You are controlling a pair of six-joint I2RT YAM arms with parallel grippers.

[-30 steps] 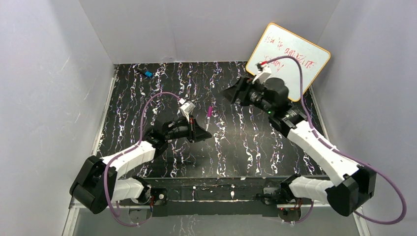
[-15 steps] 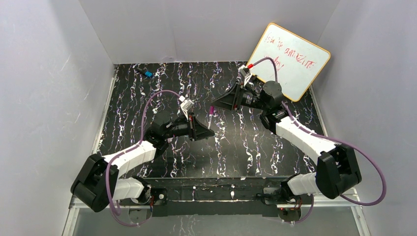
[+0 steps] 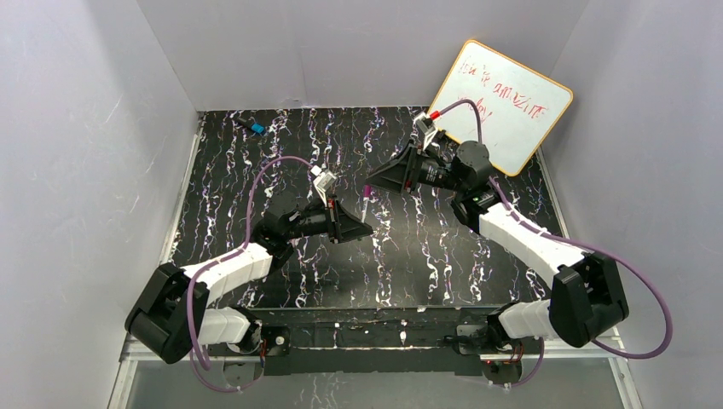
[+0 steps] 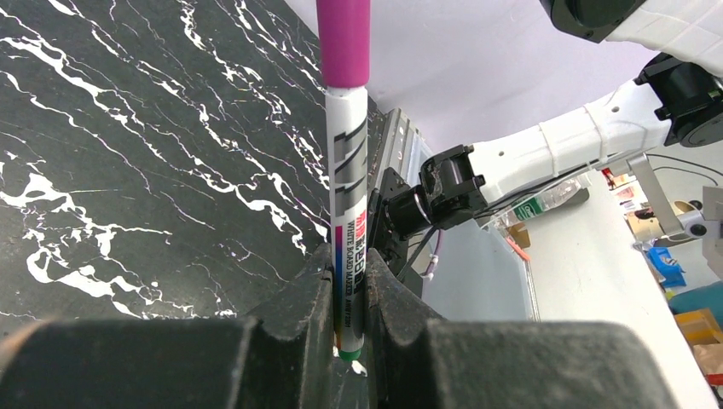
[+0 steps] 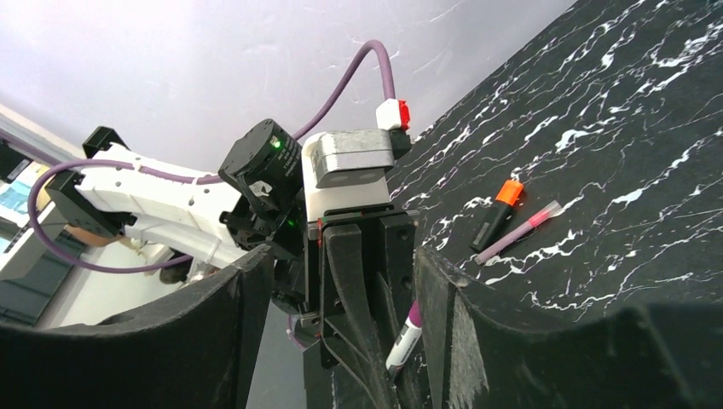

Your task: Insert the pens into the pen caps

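Top view, centre: left gripper (image 3: 361, 225) is clamped on the white pen (image 3: 365, 211), with the magenta cap (image 3: 367, 193) on its far end. Right gripper (image 3: 372, 182) is just beside the cap, jaws apart.
Left wrist: cap covers the pen tip, so this one is done.
Right wrist, right of middle: black marker (image 5: 492, 221) and pink pen (image 5: 510, 238) lie on the table (image 5: 648, 128), apparently already capped.

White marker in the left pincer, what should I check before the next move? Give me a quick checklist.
1. Left pincer clamped on white marker: ok.
2. Magenta cap on the marker's tip: ok.
3. Cap pressed fully home: cannot tell.
4. Right pincer open: ok.
5. Capped end in line with the right pincer's gap, right wrist view: ok.
6. Black marker and pink marker lying on the table, capped: cannot tell.
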